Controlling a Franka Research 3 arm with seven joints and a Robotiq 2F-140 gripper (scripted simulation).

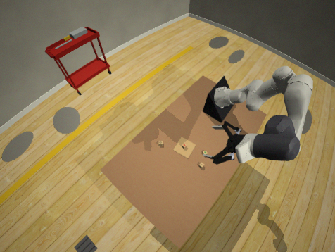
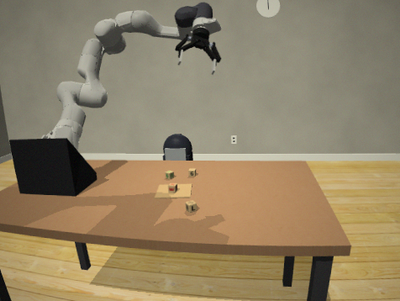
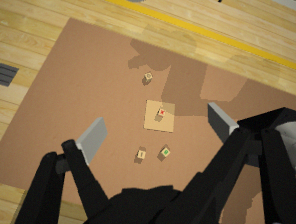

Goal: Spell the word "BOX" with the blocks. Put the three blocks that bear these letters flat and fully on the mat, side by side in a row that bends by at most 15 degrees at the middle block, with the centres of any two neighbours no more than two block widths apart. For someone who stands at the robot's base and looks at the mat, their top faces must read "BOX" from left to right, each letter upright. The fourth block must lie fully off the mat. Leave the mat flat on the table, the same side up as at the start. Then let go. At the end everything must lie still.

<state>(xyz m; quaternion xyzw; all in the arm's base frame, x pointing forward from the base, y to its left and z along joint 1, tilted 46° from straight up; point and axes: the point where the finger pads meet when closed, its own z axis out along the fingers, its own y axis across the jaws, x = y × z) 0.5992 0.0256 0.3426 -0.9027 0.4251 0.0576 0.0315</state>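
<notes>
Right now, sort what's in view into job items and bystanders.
Job: mat; red-marked block on it; three blocks off it; open, empty gripper.

Bystanders: red cart, black box, wall clock.

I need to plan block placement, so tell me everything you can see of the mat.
The mat is a small, thin, pale tan square, like card or cork, lying flat near the middle of the brown table. One block with a red mark stands on it, near its middle; the rest of its surface is bare. The other three blocks sit off it on the table. The open gripper hangs high above, touching nothing.
</notes>
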